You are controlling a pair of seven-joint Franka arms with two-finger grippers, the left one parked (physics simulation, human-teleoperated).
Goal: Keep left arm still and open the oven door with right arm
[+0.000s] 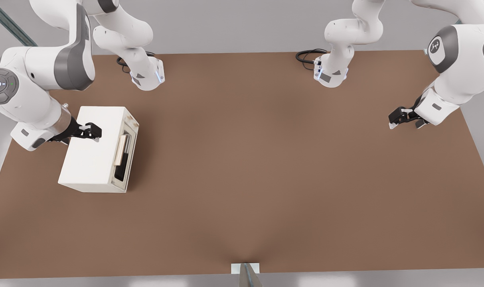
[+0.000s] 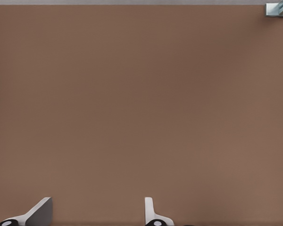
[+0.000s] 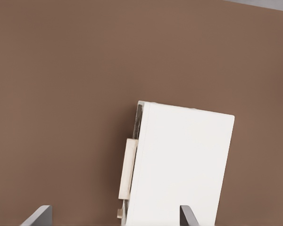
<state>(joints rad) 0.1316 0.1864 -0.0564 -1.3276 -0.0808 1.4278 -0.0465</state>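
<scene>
Leftmost in the front view, the right arm's gripper (image 1: 93,130) hovers over the oven (image 1: 94,153) top, fingers spread and empty. Beside it, the oven door (image 1: 124,153) looks rigid and hinged; its tan handle (image 1: 121,149) seems the best hold.

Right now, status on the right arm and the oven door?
Gripper open, hovering over the oven top, holding nothing. Oven door looks shut, handle untouched. Nothing blocking the door side.
</scene>
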